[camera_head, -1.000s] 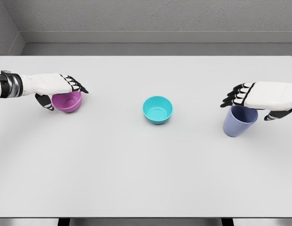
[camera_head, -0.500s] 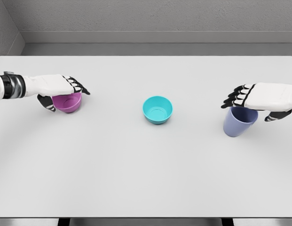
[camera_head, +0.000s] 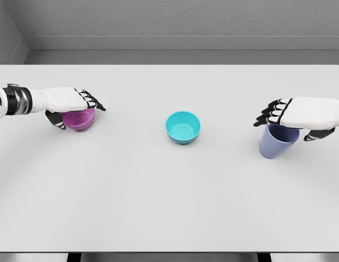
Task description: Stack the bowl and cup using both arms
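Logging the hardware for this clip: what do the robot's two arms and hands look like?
Both are alike. The left hand and right hand have smooth white shells over the back of the hand, and the fingers are banded black and white with dark tips. The left arm shows a black and silver ringed wrist cuff; the right wrist is cut off by the picture's edge. No cables or markings are visible.

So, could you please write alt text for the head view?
Left hand sits over a purple bowl and right hand over a blue cup, at opposite sides of a white table. A teal bowl stands alone between them.
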You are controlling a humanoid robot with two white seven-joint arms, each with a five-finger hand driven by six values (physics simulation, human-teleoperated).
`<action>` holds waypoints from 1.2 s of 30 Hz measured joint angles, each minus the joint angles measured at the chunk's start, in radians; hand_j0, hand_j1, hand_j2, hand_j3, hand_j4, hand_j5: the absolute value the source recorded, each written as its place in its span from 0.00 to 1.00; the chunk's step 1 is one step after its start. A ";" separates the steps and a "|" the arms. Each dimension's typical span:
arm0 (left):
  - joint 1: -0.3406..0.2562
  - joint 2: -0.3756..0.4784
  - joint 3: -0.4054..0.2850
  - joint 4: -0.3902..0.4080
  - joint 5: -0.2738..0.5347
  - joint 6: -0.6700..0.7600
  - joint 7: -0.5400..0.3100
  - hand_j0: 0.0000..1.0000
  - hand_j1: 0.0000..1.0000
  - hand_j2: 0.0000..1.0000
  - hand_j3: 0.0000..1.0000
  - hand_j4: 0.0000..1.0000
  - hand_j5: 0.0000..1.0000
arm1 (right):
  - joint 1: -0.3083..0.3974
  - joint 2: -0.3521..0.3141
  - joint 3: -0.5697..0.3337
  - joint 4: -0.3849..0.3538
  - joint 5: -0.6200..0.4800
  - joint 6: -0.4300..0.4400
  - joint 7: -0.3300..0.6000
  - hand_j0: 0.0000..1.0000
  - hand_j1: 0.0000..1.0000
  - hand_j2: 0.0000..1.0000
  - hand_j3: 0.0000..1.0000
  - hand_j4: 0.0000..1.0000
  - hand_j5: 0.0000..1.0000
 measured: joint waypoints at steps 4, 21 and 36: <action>0.002 0.000 0.000 -0.001 -0.002 0.000 0.000 0.81 0.81 0.81 0.81 0.81 0.81 | 0.000 0.000 -0.001 0.001 0.000 0.000 0.000 1.00 1.00 1.00 1.00 1.00 1.00; -0.015 0.002 -0.005 -0.011 -0.004 0.000 0.000 0.70 0.70 0.70 0.70 0.70 0.70 | -0.003 0.000 -0.005 0.002 0.000 0.000 0.000 1.00 1.00 1.00 1.00 1.00 1.00; -0.139 -0.125 -0.016 -0.121 0.004 0.000 -0.002 0.70 0.70 0.70 0.70 0.70 0.70 | -0.006 0.000 -0.010 0.002 0.000 0.000 0.000 1.00 1.00 1.00 1.00 1.00 1.00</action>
